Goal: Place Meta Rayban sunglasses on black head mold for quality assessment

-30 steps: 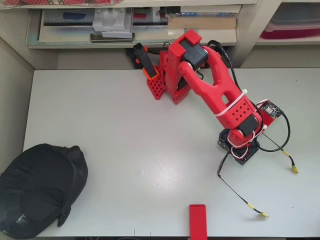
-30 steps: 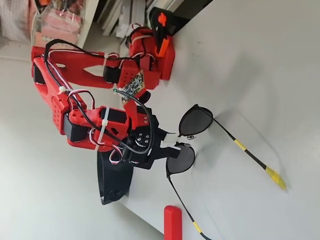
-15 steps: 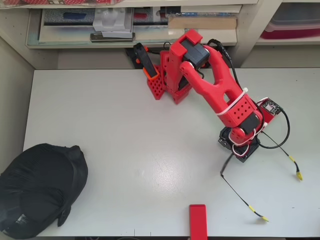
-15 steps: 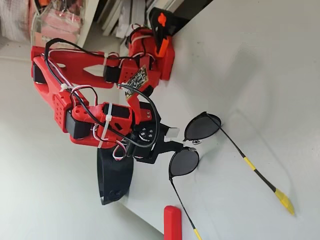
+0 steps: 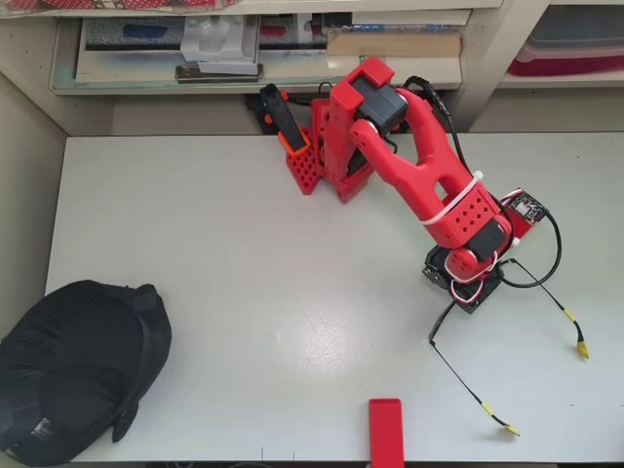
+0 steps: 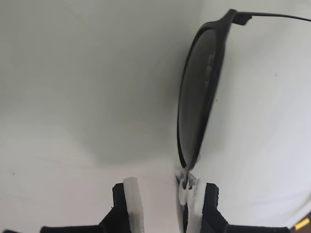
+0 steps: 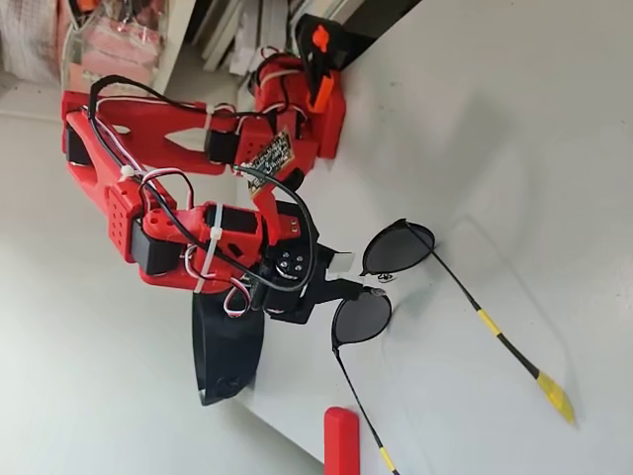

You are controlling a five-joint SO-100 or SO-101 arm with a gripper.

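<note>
1. Bench (image 5: pixel 244 253): pale grey-white top, mostly bare in the overhead view. Shelving with boxes and papers runs along its far edge.
2. Red arm (image 5: pixel 409 166): base at the far middle of the bench, reaching out toward the right side of the overhead view. White zip ties and a black cable loop sit near the wrist.
3. Head mold (image 5: pixel 73 370): matte-black dome with a flap, at the near-left corner in the overhead view, partly over the bench edge. Well apart from the arm; the bench between them is bare.
4. Red block (image 5: pixel 386 429): flat piece at the near edge, near one temple arm but apart from it. Visible in the fixed view too (image 7: pixel 341 440).
5. Black-and-orange holder (image 5: pixel 288 127): upright just beside the arm base, on its left in the overhead view.
6. Sunglasses (image 7: pixel 386 277): at the end effector, lenses side by side, both long temple arms trailing away with yellow tips. Right side of the bench in the overhead view (image 5: pixel 458 366).
7. End effector (image 6: pixel 163 196): jaws parted, white pads visible. The bridge end of one lens sits against the right-hand pad in the wrist view; the left pad stands clear of the frame.
</note>
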